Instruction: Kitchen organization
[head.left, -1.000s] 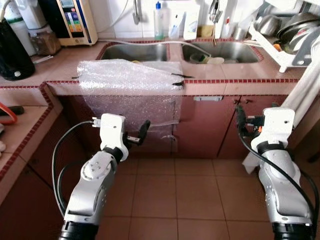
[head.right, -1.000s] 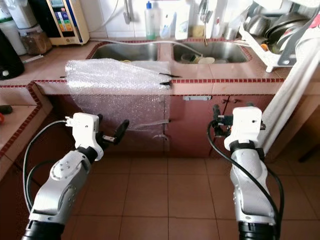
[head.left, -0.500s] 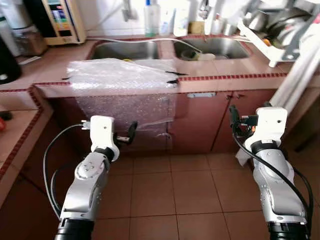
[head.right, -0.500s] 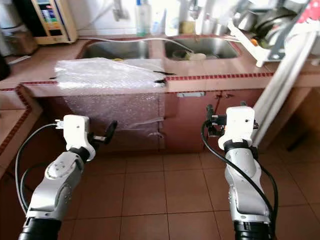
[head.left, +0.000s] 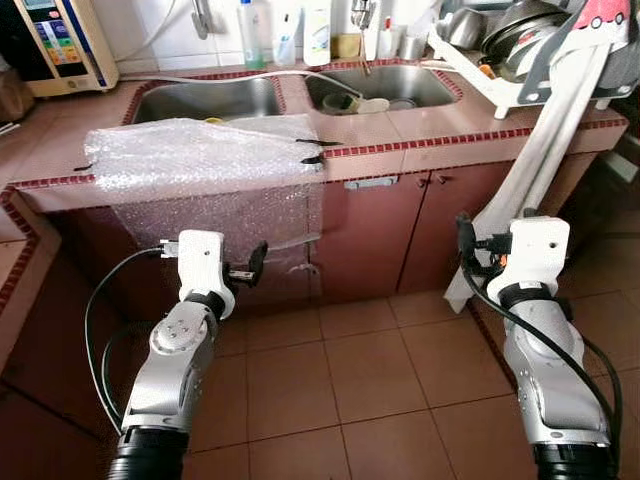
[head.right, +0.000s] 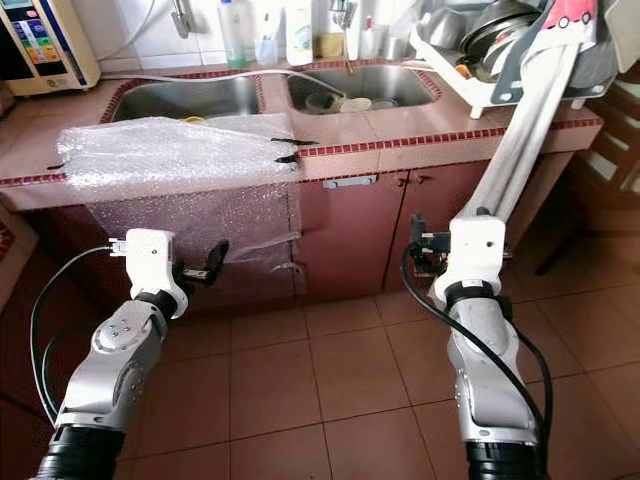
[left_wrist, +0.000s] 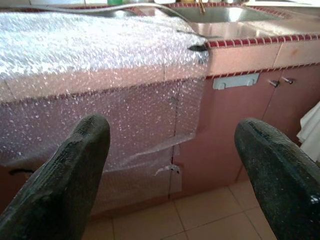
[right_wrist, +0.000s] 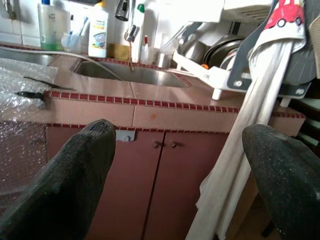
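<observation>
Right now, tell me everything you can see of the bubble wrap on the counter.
The bubble wrap is a clear, shiny plastic sheet, crinkled and dotted with small bubbles. It lies spread over the tiled counter in front of the left sink basin and folds over the red-trimmed edge, hanging down across the cabinet front. Its lower edge looks ragged. Dark strips, possibly tape, sit at its right edge. Neither tool touches it.

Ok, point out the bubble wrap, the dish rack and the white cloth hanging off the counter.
bubble wrap (head.left: 195, 155): left eye view, on the part lying flat on the counter.
dish rack (head.left: 478, 82): left eye view, on its white front rail.
white cloth (right_wrist: 235, 145): right wrist view, on its hanging middle.
</observation>
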